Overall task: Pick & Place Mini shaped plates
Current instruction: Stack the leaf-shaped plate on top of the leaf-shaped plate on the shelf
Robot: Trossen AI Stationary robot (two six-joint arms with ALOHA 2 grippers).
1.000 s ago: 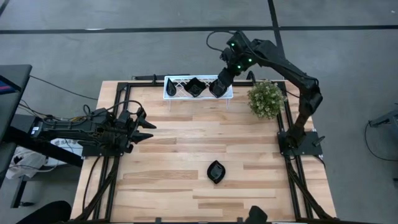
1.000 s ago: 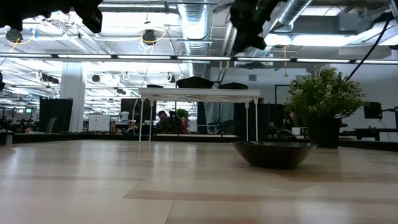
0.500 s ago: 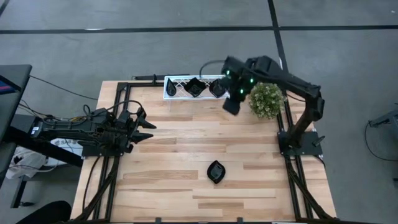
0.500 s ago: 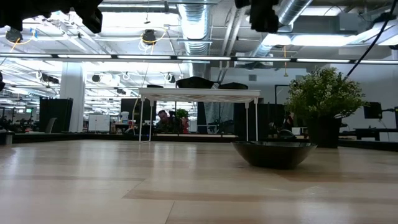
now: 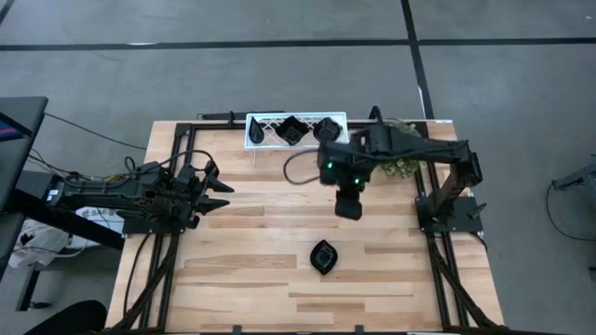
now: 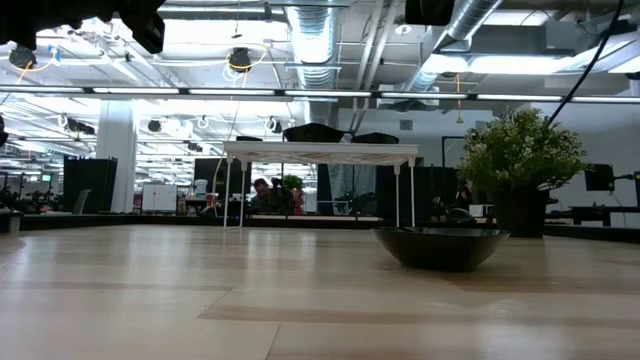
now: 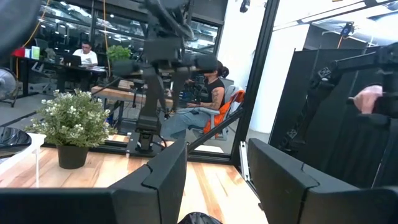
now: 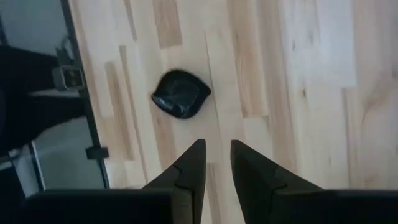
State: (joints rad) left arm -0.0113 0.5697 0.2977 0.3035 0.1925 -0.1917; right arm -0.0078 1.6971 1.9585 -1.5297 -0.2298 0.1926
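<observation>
The right gripper's (image 8: 214, 163) fingers stand a narrow gap apart with nothing between them, high above the middle of the table (image 5: 251, 270). The left gripper (image 5: 220, 187) also holds nothing, its fingers partly open, parked at the table's left edge.

One mini plate (image 5: 323, 256), a glossy black leaf-like dish, lies alone on the bare wood toward the near side, right of centre. The right gripper hangs just to the far side of it, and the right wrist view shows the dish ahead of the fingertips. Three more black dishes (image 5: 292, 129) sit side by side in the white lattice tray (image 5: 255, 130) at the far edge.

By my reading, three plates are already placed and this last one is left to pick up and carry to the tray, whose left part holds a teardrop-shaped dish.

The green potted plant (image 5: 402, 166) stands at the far right, partly under the right arm, just beside the tray's right end, so it could crowd a carry there. Nothing else lies between dish and tray.
</observation>
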